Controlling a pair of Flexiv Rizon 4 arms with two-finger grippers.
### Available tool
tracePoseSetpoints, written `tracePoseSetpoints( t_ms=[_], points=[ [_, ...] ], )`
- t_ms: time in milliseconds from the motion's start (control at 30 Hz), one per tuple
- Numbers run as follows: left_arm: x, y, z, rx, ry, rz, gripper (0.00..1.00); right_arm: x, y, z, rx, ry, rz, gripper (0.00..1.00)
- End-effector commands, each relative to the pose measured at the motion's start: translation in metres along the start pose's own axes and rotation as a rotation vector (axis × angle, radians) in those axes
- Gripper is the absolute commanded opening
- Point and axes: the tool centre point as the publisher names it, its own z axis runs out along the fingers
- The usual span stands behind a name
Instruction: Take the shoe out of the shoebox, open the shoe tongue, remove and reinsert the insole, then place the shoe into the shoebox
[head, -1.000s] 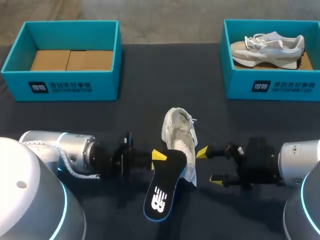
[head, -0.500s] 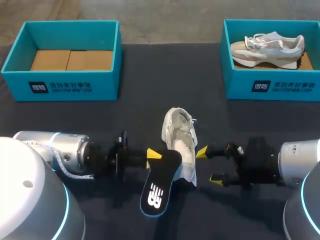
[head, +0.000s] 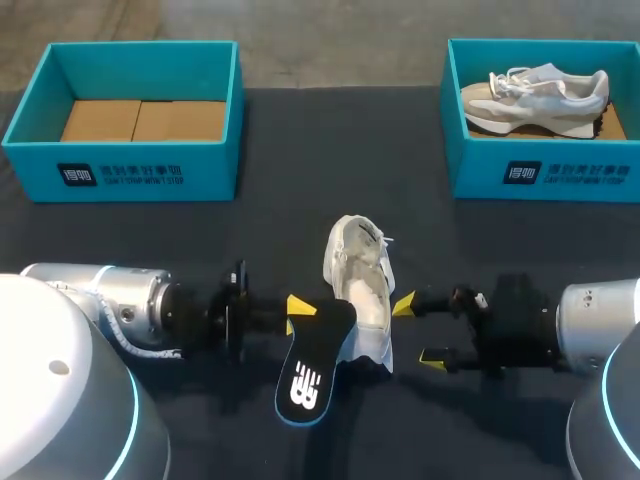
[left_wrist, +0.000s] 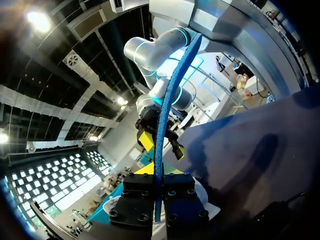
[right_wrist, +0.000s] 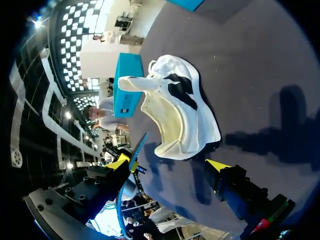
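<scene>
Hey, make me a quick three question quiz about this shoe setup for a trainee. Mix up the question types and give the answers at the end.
1. True or false: the right gripper is shut on the shoe lying on the table.
2. What is the left gripper holding? A) a lace B) the insole C) a box lid
3. Short answer: which box holds a second shoe?
Key: 1. False, it is open beside the shoe. 2. B. 3. The right box.
</scene>
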Motion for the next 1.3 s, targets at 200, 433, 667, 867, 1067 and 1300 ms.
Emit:
tracePoseSetpoints(
  t_ms=[200,433,667,867,1067,1300],
  points=[
    [0.001,0.003,0.003,0.012,0.008,-0.001,0.00,0.002,-0.001,0.003,-0.004,-0.008,0.000,1.00],
    [0.004,0.008,0.005,0.022,0.009,-0.005,0.00,0.002,-0.001,0.003,-0.004,-0.008,0.000,1.00],
    [0.003,0.011,0.008,0.032,0.011,0.004,0.00,0.002,-0.001,0.003,-0.004,-0.008,0.000,1.00],
    [0.002,0.017,0.012,0.039,0.024,0.011,0.00,0.002,-0.001,0.003,-0.004,-0.008,0.000,1.00],
    [0.002,0.019,0.014,0.047,0.026,0.012,0.00,0.002,-0.001,0.003,-0.004,-0.008,0.000,1.00],
    [-0.001,0.015,0.016,0.062,0.032,0.020,0.00,0.002,-0.001,0.003,-0.004,-0.008,0.000,1.00]
  ],
)
